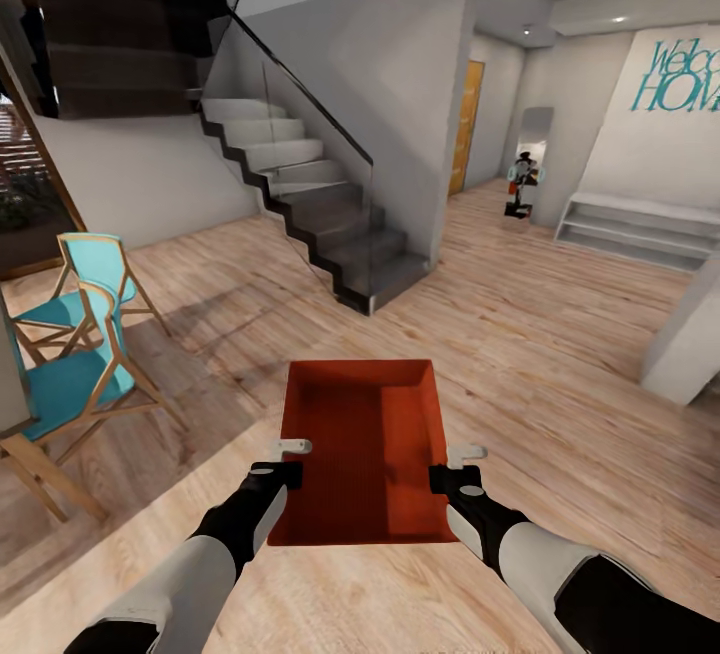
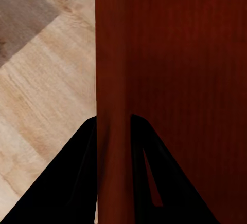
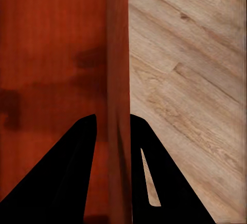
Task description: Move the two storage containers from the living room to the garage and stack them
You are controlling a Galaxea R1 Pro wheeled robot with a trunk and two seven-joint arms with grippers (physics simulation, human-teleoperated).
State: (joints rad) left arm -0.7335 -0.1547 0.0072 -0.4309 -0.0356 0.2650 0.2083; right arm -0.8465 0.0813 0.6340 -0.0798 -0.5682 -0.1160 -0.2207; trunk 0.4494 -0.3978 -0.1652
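Two tools, left tool [image 1: 284, 462] and right tool [image 1: 456, 468], each clamped on a storage container [image 1: 365, 449] wall above wood-plank floor [image 1: 540, 334].

One orange-red storage container [image 1: 362, 449] shows in the head view, and the same one appears in each wrist view. Two tools are in sight: the left tool [image 1: 281, 462] and the right tool [image 1: 452, 468], one at each long wall of the container. Two black-and-white arms reach in from below. Two turquoise chairs with wooden frames [image 1: 75, 354] stand at the left. One staircase [image 1: 310, 204] rises in the middle. One yellow-brown door [image 1: 466, 124], one standing mirror [image 1: 528, 162], one low white shelf unit [image 1: 640, 229] and one teal wall lettering [image 1: 680, 79] complete the count.
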